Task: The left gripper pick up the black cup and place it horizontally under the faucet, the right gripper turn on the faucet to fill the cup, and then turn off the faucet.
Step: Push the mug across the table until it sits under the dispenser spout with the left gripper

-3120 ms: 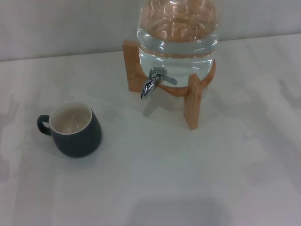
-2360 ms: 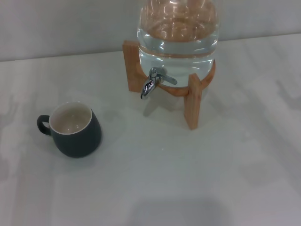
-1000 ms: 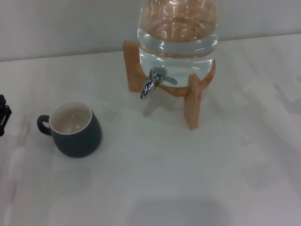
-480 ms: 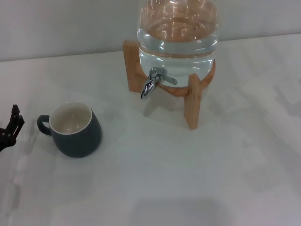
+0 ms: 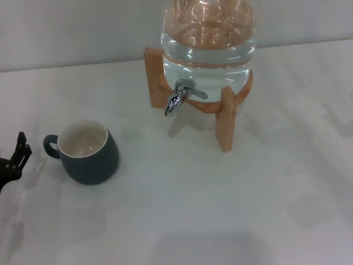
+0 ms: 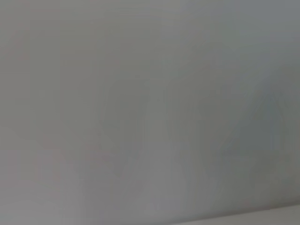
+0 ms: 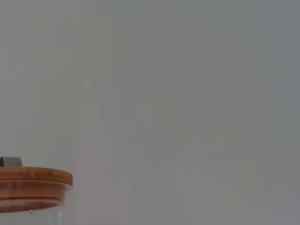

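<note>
Almost nothing of the task is done yet. The rounded dark charcoal cup (image 5: 88, 152) with a cream-white inside stands upright on the pale tabletop (image 5: 193, 210) at about eight o'clock in the head view, its small loop handle pointing to nine o'clock. The left gripper (image 5: 15, 160), a small black claw, shows only at the nine o'clock edge, near the handle but apart from it; its jaws are wide open. The small shiny chrome faucet (image 5: 177, 97) sits at about twelve o'clock on the clear glass water jar (image 5: 208, 38) in its wooden stand (image 5: 226, 118), with nothing beneath its nozzle. The right gripper is not in sight. Grasping, placing, filling and shutting off all remain.
</note>
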You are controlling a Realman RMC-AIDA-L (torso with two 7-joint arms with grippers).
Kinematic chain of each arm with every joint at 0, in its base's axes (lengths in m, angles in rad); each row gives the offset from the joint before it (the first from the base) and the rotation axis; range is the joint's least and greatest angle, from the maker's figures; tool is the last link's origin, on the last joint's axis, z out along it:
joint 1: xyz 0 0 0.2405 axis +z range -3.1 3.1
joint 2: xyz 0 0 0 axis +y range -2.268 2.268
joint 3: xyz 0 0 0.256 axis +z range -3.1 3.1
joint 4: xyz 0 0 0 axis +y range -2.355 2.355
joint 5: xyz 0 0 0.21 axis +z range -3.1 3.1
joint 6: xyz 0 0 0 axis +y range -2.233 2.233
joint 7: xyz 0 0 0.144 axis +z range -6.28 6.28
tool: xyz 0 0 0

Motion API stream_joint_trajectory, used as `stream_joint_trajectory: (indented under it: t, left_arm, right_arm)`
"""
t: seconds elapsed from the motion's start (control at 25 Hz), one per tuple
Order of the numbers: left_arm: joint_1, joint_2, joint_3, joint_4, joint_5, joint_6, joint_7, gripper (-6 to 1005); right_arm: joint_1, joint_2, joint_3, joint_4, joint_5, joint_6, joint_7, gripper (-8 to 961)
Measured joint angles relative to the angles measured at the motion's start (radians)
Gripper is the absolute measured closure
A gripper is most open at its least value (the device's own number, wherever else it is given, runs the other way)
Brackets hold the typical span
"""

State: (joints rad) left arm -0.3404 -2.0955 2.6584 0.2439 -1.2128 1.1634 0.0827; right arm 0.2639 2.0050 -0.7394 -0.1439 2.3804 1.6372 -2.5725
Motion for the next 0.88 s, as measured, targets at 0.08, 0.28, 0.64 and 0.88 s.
stream_joint_trajectory:
  t: [0.08, 0.28, 0.64, 0.88]
  left_arm:
    - [0.006, 0.000, 0.001, 0.000, 0.000, -0.002, 0.001, 111]
    - [0.019, 0.000, 0.002, 0.009, 0.000, -0.002, 0.002, 111]
    - [0.006, 0.001, 0.026, 0.016, 0.001, -0.032, 0.002, 111]
    - [0.004, 0.001, 0.033, 0.024, 0.001, -0.036, 0.006, 111]
  right_arm:
    - [0.000, -0.001, 0.000, 0.000, -0.001, 0.001, 0.000, 129]
    - [0.000, -0.002, 0.000, -0.011, -0.001, -0.001, 0.000, 129]
    - [0.004, -0.002, 0.000, -0.013, -0.001, -0.003, 0.000, 129]
    - [0.003, -0.002, 0.000, -0.014, -0.001, -0.002, 0.000, 129]
